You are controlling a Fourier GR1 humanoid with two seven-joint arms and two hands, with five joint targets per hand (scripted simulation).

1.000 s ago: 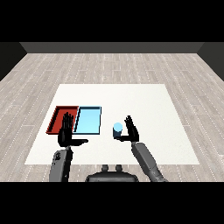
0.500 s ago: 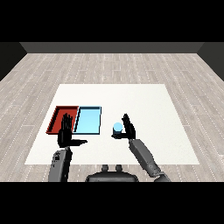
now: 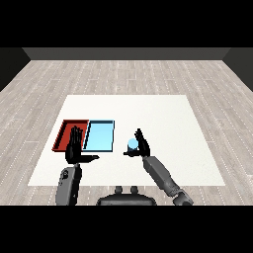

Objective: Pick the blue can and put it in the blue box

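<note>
One white counter (image 3: pixel 163 123) fills the middle of my view, lying on a grey plank floor (image 3: pixel 123 74) that reaches to the dark far wall. Two trays lie side by side on the counter's near left part, their long sides touching or almost so. The red tray (image 3: pixel 63 133) is the left one and the light blue tray (image 3: pixel 101 136) is the right one. Neither tray shows anything inside it.

My left forearm (image 3: pixel 68 184) rises from the near left corner. My left hand (image 3: pixel 75 148) stands over the near edge of the red tray, just left of the blue tray's near corner. Its fingers (image 3: pixel 75 134) are straight and point away from me, the thumb sticks out to the right, and they hold nothing.

My right forearm (image 3: pixel 160 174) comes in from the near right and slants up toward the left. My right hand (image 3: pixel 141 144) is right of the blue tray, well apart from my left hand. Its fingers are still open, pointing away past the right side of the blue can (image 3: pixel 132 144), with the thumb showing below it on the near side.

The blue can is the smallest thing here: a pale blue round shape, standing at the left side of my right hand, not yet held, near the blue tray's right edge but outside it. It rests on the counter.
</note>
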